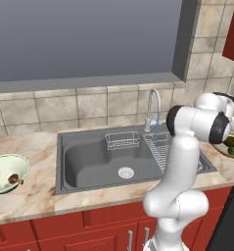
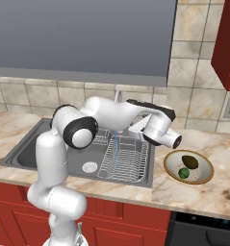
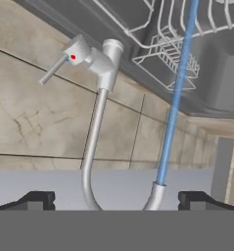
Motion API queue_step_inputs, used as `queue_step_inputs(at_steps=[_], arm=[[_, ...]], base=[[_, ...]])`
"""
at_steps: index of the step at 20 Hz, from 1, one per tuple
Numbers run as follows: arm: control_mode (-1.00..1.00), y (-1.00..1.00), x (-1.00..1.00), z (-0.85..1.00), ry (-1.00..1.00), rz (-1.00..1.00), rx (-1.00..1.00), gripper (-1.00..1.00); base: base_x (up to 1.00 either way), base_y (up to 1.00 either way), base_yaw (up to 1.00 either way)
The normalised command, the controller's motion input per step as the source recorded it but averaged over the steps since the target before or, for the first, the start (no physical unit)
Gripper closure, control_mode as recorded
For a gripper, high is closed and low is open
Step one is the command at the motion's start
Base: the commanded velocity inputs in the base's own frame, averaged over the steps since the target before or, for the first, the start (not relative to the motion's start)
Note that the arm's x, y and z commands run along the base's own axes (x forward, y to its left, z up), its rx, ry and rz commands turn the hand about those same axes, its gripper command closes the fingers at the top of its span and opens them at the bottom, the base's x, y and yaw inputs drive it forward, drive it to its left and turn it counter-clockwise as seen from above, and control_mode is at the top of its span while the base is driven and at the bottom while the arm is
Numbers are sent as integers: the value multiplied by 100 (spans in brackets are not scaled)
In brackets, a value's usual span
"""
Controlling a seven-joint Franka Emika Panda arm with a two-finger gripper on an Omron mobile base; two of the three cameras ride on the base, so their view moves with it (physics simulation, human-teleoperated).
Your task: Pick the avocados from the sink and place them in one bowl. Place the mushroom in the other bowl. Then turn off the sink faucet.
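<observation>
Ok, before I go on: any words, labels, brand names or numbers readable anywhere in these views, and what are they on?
None: no text, brand or number can be read in any view.
The one mark is a small red dot, no lettering, on the lever hub of the sink faucet.
The tan bowl and the green-cream bowl are plain.
The wall tiles, the red cabinets and the arm carry no writing.

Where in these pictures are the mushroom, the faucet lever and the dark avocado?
mushroom (image 1: 13,179): left base view, on its reddish-brown cap.
faucet lever (image 3: 54,69): hand view, mid-handle.
dark avocado (image 2: 189,162): right base view, centre of the fruit.
</observation>
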Motion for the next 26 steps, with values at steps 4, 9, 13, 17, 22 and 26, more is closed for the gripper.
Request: queue_step_inputs(at_steps=[4, 9, 13, 17, 22, 26], arm=[[-100, -7, 30, -6, -2, -1, 2, -100], [-100, 0, 40, -11, -2, 0, 3, -100], [-100, 0, 36, -16, 0, 0, 1, -100], [-100, -5, 27, -20, 0, 0, 0, -100], [-100, -5, 26, -21, 0, 0, 0, -100], [-100, 0, 32, -19, 0, 0, 0, -100]], base=[[0, 0, 0], [0, 0, 0], [0, 0, 0], [0, 0, 0], [0, 0, 0], [0, 0, 0]])
